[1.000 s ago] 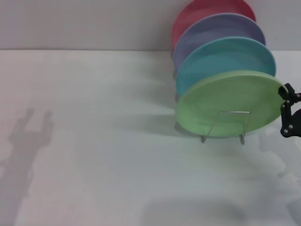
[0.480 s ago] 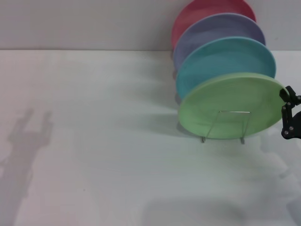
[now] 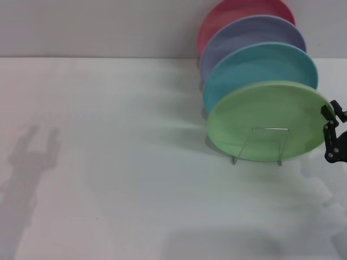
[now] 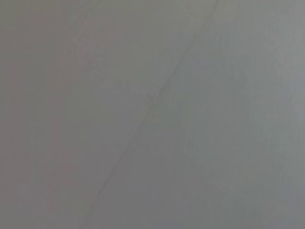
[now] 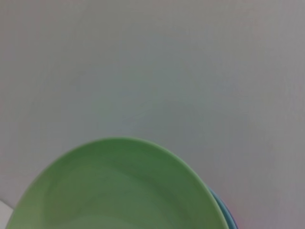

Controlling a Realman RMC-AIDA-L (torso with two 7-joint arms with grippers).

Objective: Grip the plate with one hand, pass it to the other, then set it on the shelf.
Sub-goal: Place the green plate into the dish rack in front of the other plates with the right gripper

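Observation:
The light-green plate (image 3: 265, 120) stands tilted at the front of a row of plates, leaning on the thin silver wire shelf (image 3: 267, 129). It also fills the lower part of the right wrist view (image 5: 119, 191). My right gripper (image 3: 329, 115) is at the plate's right rim, at the right edge of the head view; I cannot tell whether it holds the rim. My left gripper is out of view. Only its shadow (image 3: 30, 162) lies on the table at the left, and the left wrist view shows only a bare grey surface.
Behind the green plate stand a turquoise plate (image 3: 260, 65), a lavender plate (image 3: 255, 33) and a red plate (image 3: 238, 11), all in the same rack near the back wall. The white table (image 3: 119, 162) stretches to the left and front.
The green plate has shifted slightly to the right and stands a little more upright in the rack. My right gripper has moved slightly right and down with its rim.

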